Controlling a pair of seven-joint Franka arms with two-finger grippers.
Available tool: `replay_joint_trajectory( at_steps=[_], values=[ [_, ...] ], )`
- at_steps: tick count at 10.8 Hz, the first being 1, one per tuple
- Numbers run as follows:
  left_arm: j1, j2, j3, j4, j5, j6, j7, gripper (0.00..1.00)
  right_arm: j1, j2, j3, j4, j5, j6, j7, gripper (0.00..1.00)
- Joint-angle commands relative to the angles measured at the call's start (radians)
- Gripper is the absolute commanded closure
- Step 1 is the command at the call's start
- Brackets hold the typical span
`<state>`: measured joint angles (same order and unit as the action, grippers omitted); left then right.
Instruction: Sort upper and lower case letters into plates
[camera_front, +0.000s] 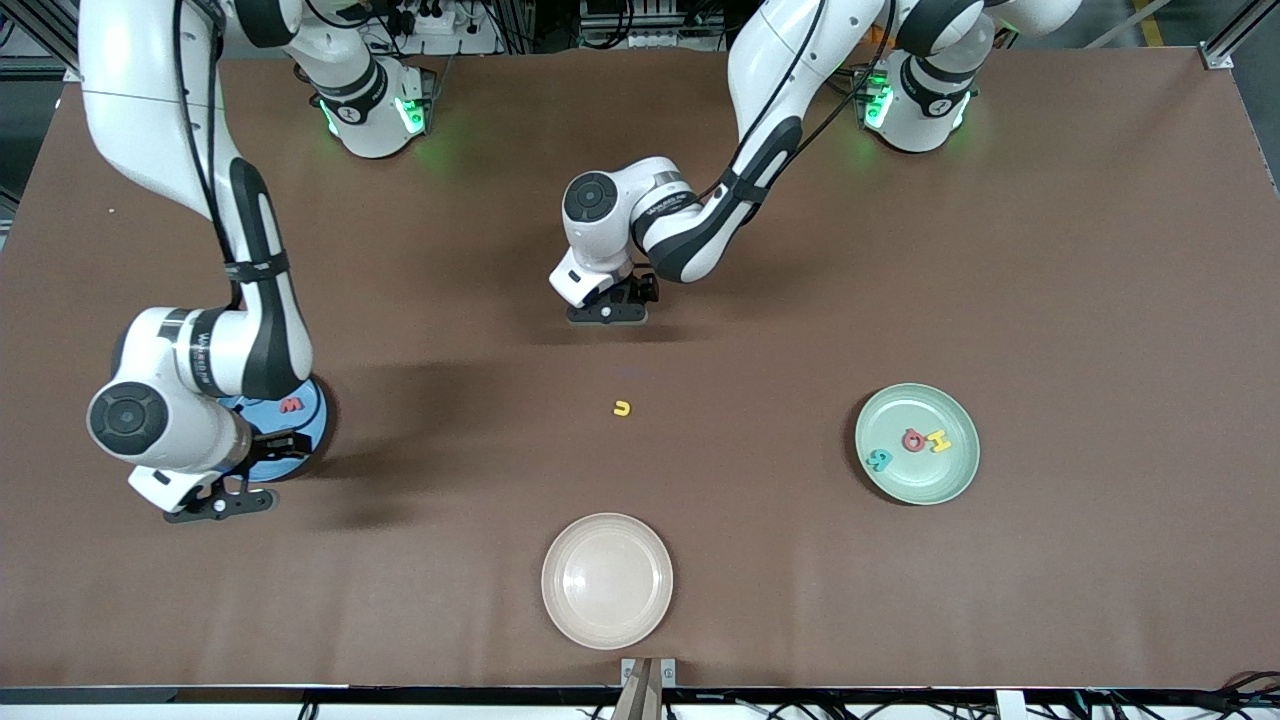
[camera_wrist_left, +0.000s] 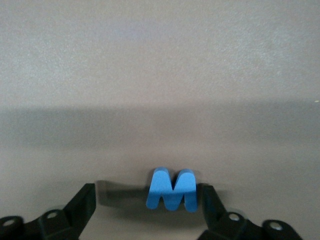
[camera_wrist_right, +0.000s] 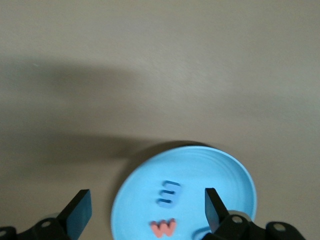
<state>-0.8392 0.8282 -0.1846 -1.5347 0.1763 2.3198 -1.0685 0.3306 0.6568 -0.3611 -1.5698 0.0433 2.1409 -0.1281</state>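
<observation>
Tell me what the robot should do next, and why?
Probably close the left gripper on the blue M. Its jaws stand open on either side of the letter on the table, so squeezing comes before lifting it toward a plate.

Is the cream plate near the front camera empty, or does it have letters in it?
Empty. The front view shows the cream plate with a bare inside, no letters on it.

- Front view: high, facing the arm bases, whole table (camera_front: 1050, 250) in frame.
- Left wrist view: close above the table, blue M (camera_wrist_left: 172, 189) at lower centre.
- Right wrist view: close over the blue plate (camera_wrist_right: 235, 175), shared with front view's left (camera_front: 312, 425).
</observation>
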Motion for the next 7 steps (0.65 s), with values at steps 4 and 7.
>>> replay_joint_trajectory(
  at_steps=[4,7],
  values=[
    [-0.014,0.025,0.007,0.018,0.020,0.035,0.010,0.29,0.086,0.006,-0.001,-0.007,0.023,0.027,0.178,0.00],
    [-0.015,0.026,0.007,0.018,0.020,0.035,0.007,0.59,0.119,0.012,0.026,0.007,0.023,0.036,0.345,0.00]
  ],
)
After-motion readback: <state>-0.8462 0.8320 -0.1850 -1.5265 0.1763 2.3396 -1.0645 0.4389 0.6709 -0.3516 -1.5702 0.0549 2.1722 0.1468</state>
